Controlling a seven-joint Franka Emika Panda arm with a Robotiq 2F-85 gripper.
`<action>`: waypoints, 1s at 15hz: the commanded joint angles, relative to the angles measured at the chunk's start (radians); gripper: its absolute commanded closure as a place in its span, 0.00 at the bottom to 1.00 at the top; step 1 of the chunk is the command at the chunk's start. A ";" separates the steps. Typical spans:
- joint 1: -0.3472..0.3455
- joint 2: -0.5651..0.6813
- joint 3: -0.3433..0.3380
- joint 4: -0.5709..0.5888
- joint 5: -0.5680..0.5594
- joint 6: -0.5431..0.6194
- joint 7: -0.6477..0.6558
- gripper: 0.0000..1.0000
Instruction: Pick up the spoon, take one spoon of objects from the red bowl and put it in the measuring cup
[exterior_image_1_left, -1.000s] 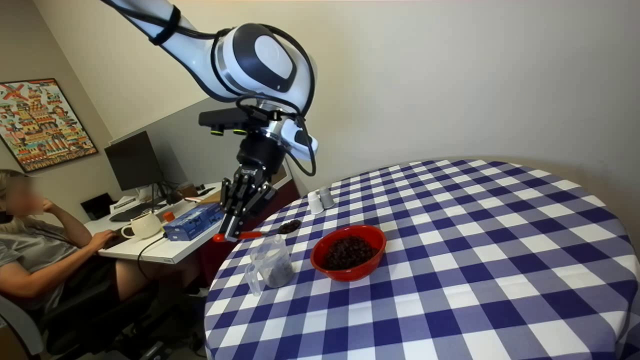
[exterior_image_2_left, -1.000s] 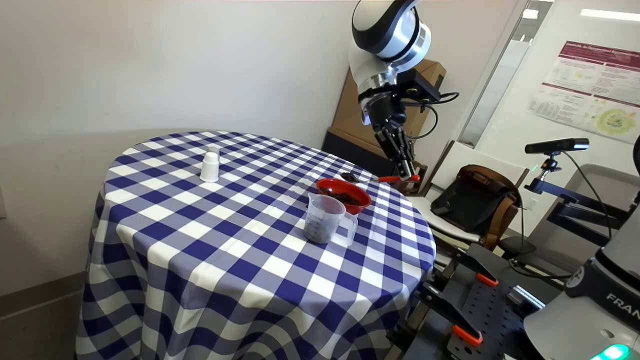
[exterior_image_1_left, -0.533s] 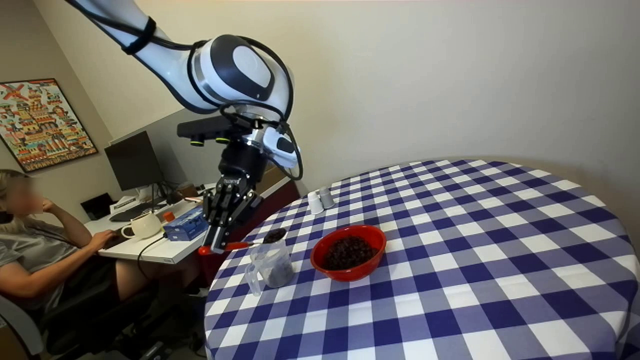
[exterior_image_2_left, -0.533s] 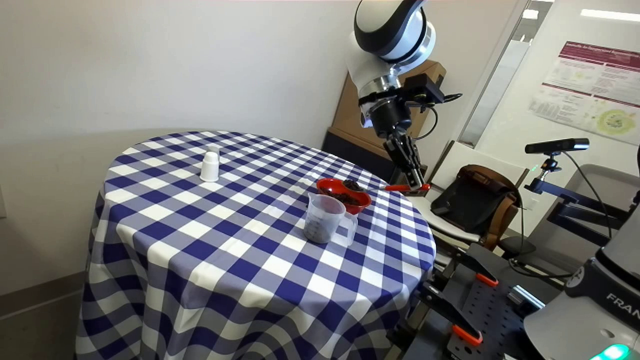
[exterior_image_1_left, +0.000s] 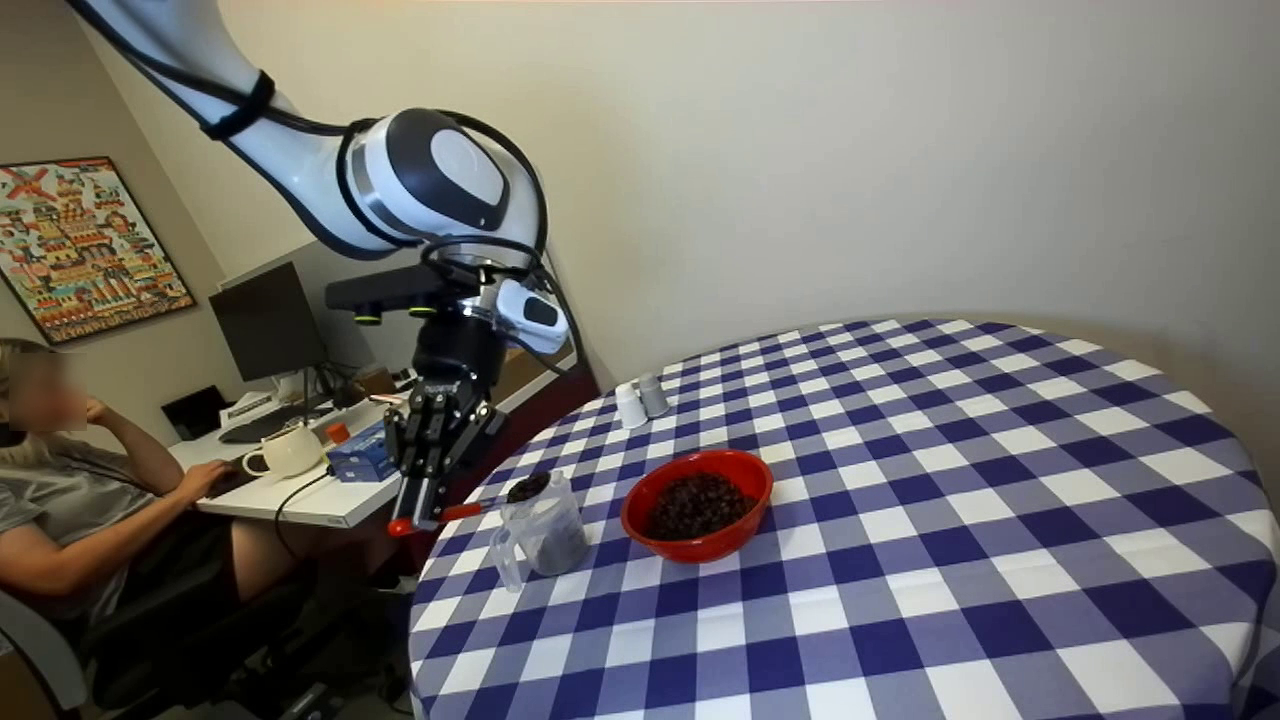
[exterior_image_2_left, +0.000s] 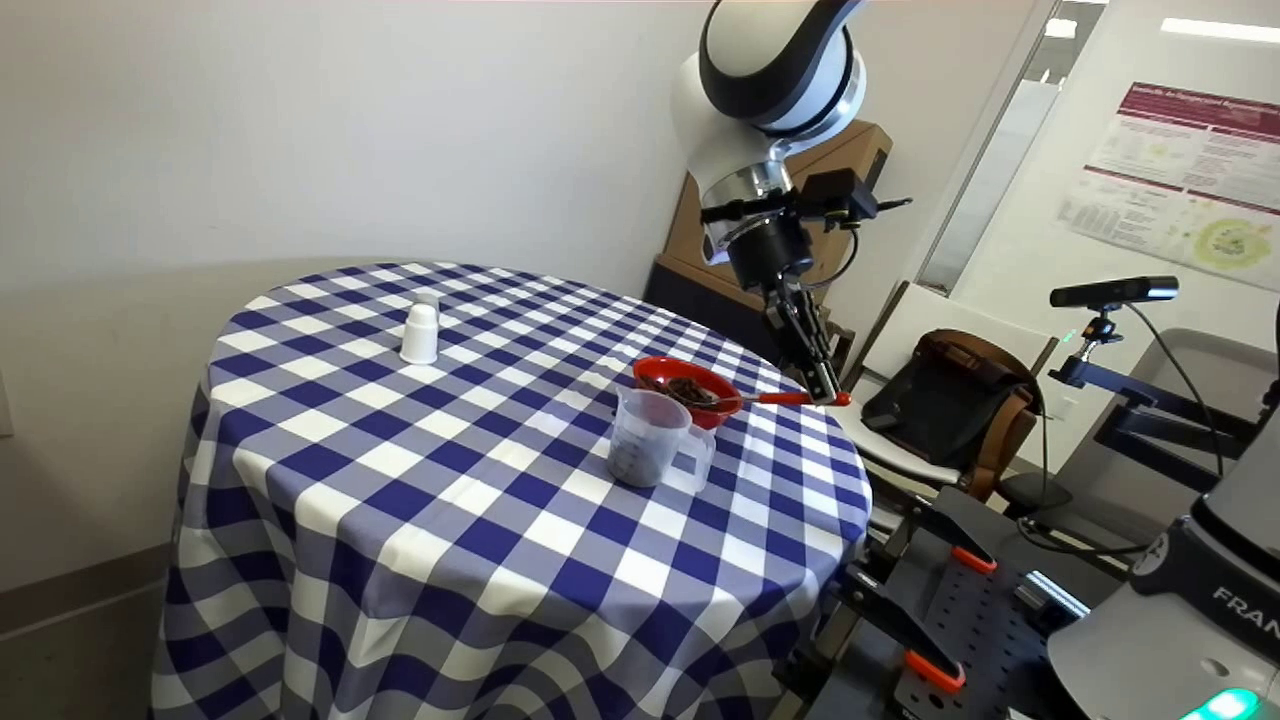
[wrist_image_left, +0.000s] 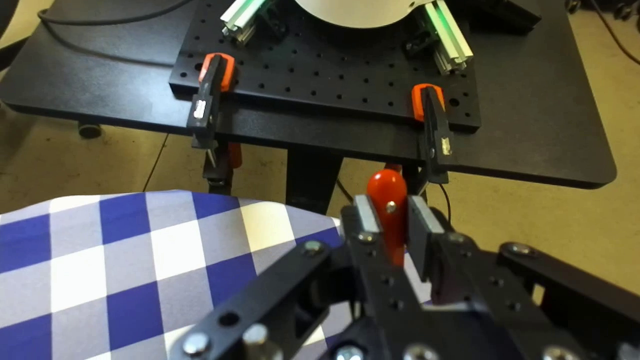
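My gripper (exterior_image_1_left: 417, 520) is shut on the red handle of the spoon (exterior_image_1_left: 462, 512); the wrist view shows the handle's round end (wrist_image_left: 387, 186) between the finger pads. The spoon lies roughly level, its head heaped with dark objects (exterior_image_1_left: 528, 487). In an exterior view the head overlaps the top of the clear measuring cup (exterior_image_1_left: 555, 538); in an exterior view it overlaps the red bowl (exterior_image_2_left: 660, 367), behind the cup (exterior_image_2_left: 643, 450). I cannot tell whether it is over the cup's opening. The bowl (exterior_image_1_left: 690, 551) holds a heap of dark pieces. The cup's lower part looks greyish; its contents are unclear.
Two small white cups (exterior_image_1_left: 630, 406) stand farther off on the checked tablecloth (exterior_image_1_left: 900, 560). A desk with a blue box (exterior_image_1_left: 372, 455) and a seated person (exterior_image_1_left: 80, 500) are beside the table. The black robot stand has orange clamps (wrist_image_left: 428, 97) at its edge.
My gripper has moved lower with the loaded spoon, and leftward in an exterior view. The spoon's head has come down to the height of the cup's top there. Bowl and cup have not moved.
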 joint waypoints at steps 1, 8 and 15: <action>0.021 0.006 0.011 -0.010 -0.020 0.051 0.039 0.95; 0.050 0.057 0.008 0.003 -0.085 0.147 0.113 0.95; 0.071 0.074 0.006 -0.007 -0.191 0.232 0.185 0.95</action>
